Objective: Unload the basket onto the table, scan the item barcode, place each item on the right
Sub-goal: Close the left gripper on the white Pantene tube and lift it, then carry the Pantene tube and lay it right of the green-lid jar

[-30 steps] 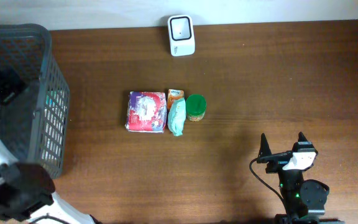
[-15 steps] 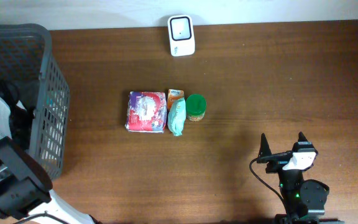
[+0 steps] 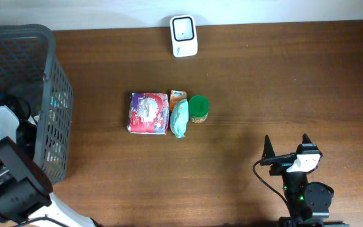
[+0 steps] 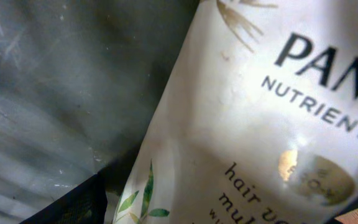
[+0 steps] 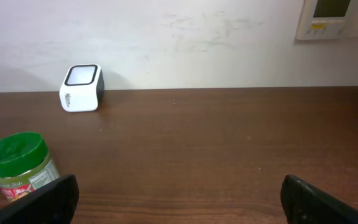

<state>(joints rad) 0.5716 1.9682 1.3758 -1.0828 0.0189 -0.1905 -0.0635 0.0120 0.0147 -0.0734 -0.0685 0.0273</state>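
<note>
Hair-care pack, white with a leaf print, fills my left wrist view; it lies inside the grey basket at the table's left edge. Over the last second my left claw has come down into the basket and now sits right up against the pack. Whether its fingers are pinching the pack yet, I cannot tell. My right claw waits spread wide and empty. I judge the pick-up is under way; the scanner stands well apart, across the table.
</note>
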